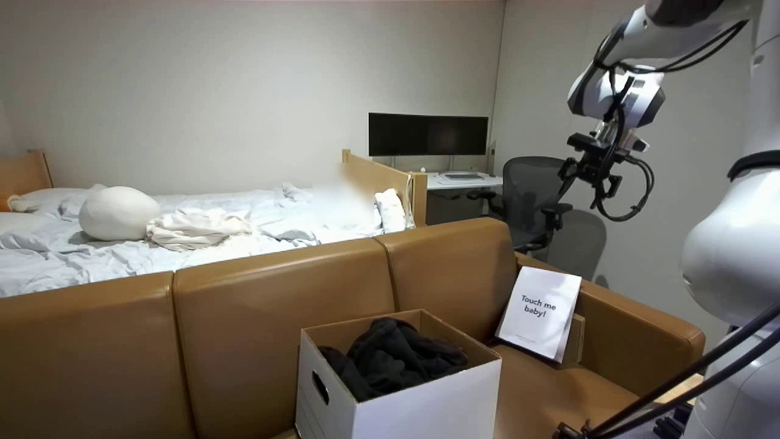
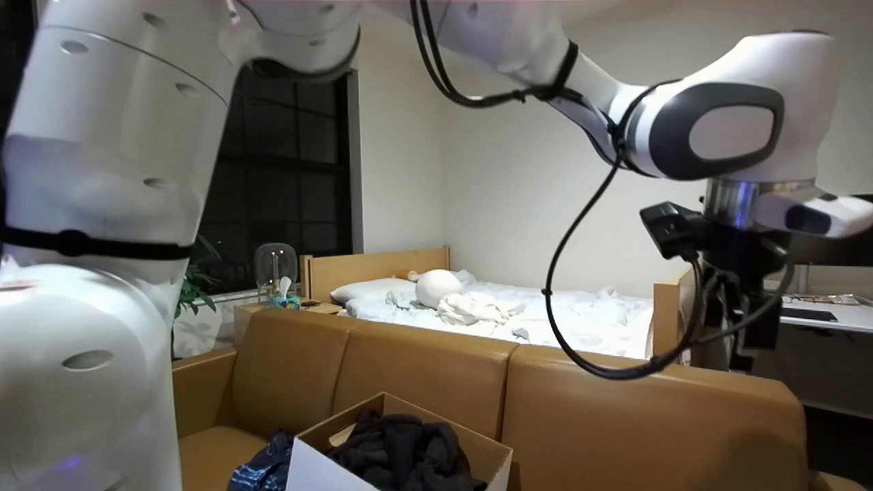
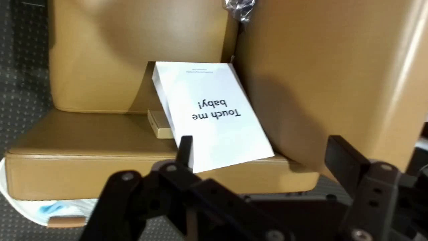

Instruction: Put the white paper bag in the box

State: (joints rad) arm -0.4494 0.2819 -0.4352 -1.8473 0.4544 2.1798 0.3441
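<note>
Jaws: the gripper [image 3: 260, 151] was spread wide, and we saw nothing held in it.
White paper bag [image 3: 220, 134]: it leaned on the sofa [image 1: 280, 292] by the armrest [image 1: 634, 329], below the gripper; we saw it in the wrist view and in an exterior view.
Blue shiny thing [image 2: 264, 467]: only an exterior view gave us this, just beside the box [image 2: 310, 470].
Box: we found dark fabric [image 1: 396, 360] inside.
Arm [image 2: 518, 54]: it was stretched out high, the gripper pointing downward.
</note>
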